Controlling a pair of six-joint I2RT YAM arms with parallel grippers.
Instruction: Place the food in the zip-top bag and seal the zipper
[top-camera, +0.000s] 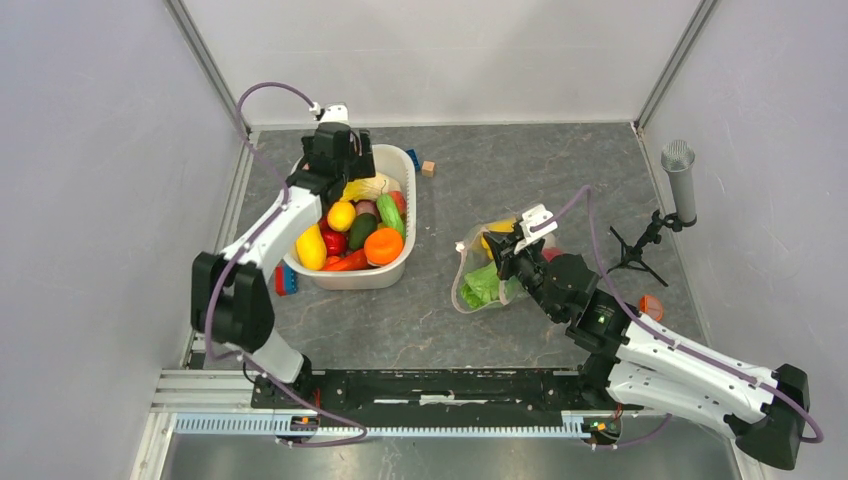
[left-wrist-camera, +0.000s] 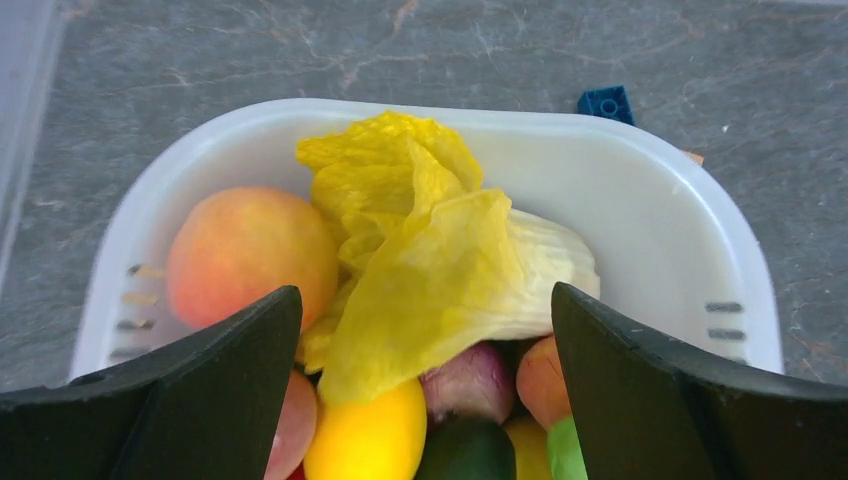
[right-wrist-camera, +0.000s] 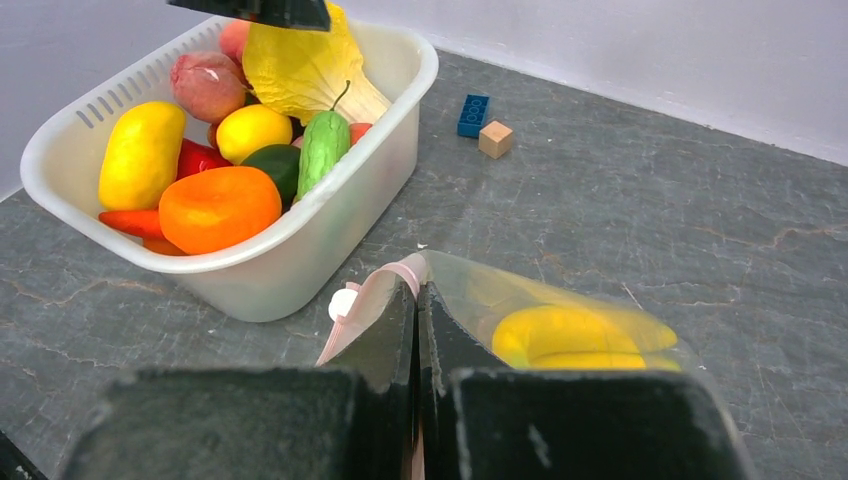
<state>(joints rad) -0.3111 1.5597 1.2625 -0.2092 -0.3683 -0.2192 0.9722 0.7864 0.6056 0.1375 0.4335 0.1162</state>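
The white tub (top-camera: 409, 172) holds the toy food: a yellow-white cabbage (left-wrist-camera: 430, 260), a peach (left-wrist-camera: 250, 250), a lemon (top-camera: 341, 215), an orange fruit (top-camera: 384, 246). My left gripper (top-camera: 338, 165) hangs open over the tub's far end, its fingers (left-wrist-camera: 200, 400) straddling the cabbage (right-wrist-camera: 300, 70) without touching. The clear zip-top bag (top-camera: 480, 290) lies right of the tub with yellow bananas (right-wrist-camera: 570, 335) and green food inside. My right gripper (top-camera: 510, 252) is shut on the bag's pink zipper strip (right-wrist-camera: 375, 295) at the mouth, holding it up.
A blue block (right-wrist-camera: 473, 114) and a wooden block (right-wrist-camera: 495, 139) lie right of the tub's far end. More blue and red blocks (top-camera: 285, 280) sit by the tub's left front. A microphone on a small tripod (top-camera: 678, 180) stands at the right; an orange piece (top-camera: 651, 306) lies near it.
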